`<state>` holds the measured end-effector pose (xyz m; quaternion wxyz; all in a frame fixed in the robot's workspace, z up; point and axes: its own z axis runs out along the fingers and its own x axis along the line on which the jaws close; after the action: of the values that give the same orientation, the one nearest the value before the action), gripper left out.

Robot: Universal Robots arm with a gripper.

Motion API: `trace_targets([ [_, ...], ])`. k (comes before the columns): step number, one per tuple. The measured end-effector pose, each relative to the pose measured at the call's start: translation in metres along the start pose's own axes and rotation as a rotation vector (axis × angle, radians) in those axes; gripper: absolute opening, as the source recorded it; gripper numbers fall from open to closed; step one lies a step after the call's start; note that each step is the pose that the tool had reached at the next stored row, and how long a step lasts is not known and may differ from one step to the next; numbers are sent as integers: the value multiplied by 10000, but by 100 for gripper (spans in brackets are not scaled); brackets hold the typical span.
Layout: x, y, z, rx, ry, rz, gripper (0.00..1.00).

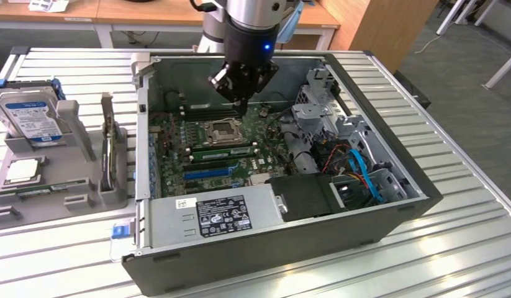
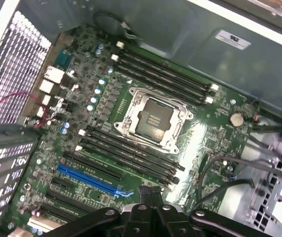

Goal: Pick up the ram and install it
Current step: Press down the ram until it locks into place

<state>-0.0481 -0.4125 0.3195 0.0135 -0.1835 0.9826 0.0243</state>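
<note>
The ram (image 1: 41,187) is a narrow green strip lying low in the grey holder on the exterior view's left, well away from the arm. My gripper (image 1: 241,93) hangs inside the open computer case, above the motherboard over the near side of the processor socket (image 1: 222,129). In the wrist view the gripper (image 2: 151,190) looks shut, and I see nothing between its fingers. Below it lie the black memory slots (image 2: 131,150) beside the socket (image 2: 153,118), and a second bank of slots (image 2: 163,79) lies on the socket's other side. All but one, which holds a green memory stick, look empty.
The grey holder also carries a blue-labelled hard drive (image 1: 31,115), a square silver processor chip (image 1: 22,171) and an upright dark card (image 1: 108,149). In the case, the power supply (image 1: 218,214), the drive cage (image 1: 317,118) and blue cables (image 1: 367,177) crowd the motherboard.
</note>
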Motion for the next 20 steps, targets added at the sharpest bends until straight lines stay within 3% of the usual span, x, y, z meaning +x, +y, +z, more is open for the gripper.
trace_targets([
  [20, 63, 25, -1, 10, -12, 240, 10],
])
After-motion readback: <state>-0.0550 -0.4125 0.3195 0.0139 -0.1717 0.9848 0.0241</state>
